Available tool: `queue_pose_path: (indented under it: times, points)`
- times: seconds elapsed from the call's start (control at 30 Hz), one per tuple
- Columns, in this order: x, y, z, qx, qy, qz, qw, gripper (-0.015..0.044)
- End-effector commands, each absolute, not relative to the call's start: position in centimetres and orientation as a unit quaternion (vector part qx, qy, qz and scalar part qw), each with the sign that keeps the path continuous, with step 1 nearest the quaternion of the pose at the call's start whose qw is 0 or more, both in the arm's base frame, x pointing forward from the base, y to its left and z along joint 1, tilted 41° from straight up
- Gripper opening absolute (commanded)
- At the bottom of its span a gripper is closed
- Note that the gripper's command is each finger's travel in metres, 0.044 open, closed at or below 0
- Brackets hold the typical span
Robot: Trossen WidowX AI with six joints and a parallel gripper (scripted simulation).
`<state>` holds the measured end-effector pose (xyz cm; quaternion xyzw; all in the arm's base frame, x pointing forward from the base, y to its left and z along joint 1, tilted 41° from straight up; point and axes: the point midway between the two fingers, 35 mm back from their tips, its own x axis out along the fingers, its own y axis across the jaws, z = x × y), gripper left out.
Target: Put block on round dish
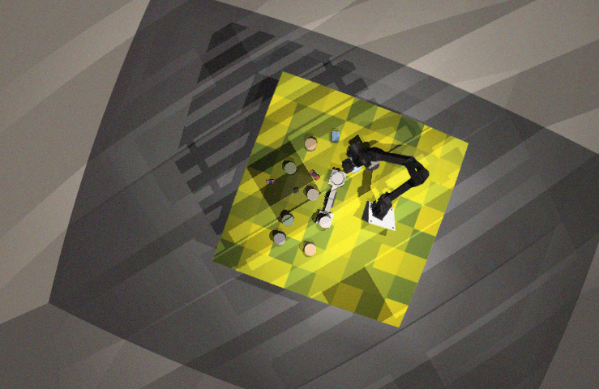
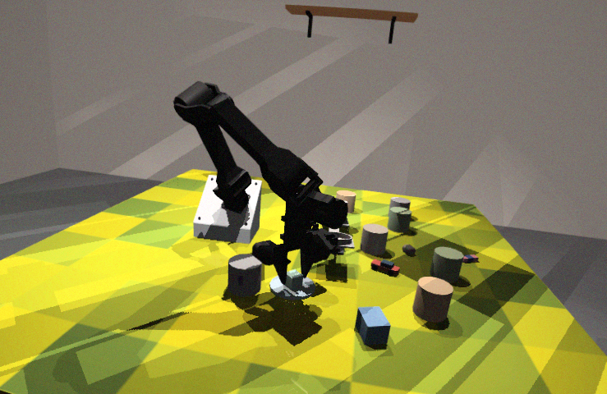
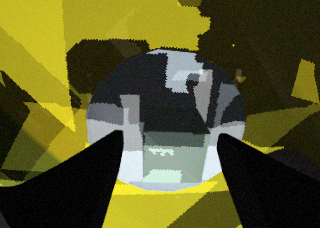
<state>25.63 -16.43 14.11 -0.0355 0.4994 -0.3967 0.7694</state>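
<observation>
Now I see the gripper (image 2: pixel 294 273) low over the dish (image 2: pixel 278 288), fingers pointing straight down. The block (image 2: pixel 293 279) sits on the dish, pale grey-green, between the two fingertips. In the wrist view there is a strip of dish showing on each side of the block, so the fingers stand apart and clamp nothing; the block rests on the dish on its own.

Just beside the dish, on the side toward the arm's base (image 2: pixel 227 212), stands a dark grey cup (image 2: pixel 244 275), upright on the mat (image 2: pixel 126 297) and not over the dish. Behind the gripper I can make out the balance (image 1: pixel 329 198); in the top view its near pad looks bare and a cup (image 1: pixel 323 221) sits on its far end. From the exterior view the balance is mostly hidden by the wrist.

Spread over the far side of the mat are other cylinders (image 2: pixel 433 299), a blue cube (image 2: pixel 372 326), and a small red car (image 2: pixel 384 266), all well apart from the dish.
</observation>
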Motion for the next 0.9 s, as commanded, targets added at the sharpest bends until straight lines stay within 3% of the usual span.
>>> queue_pose_path:
  times: [0.0, 0.1, 0.87]
  points:
    - [25.6, -16.4, 14.2, -0.036, 0.499, -0.398, 0.769, 0.0368]
    - [25.7, -16.3, 14.2, -0.043, 0.502, -0.39, 0.771, 0.044]
    - [23.6, -10.2, 20.7, -0.04, 0.509, -0.388, 0.767, 0.044]
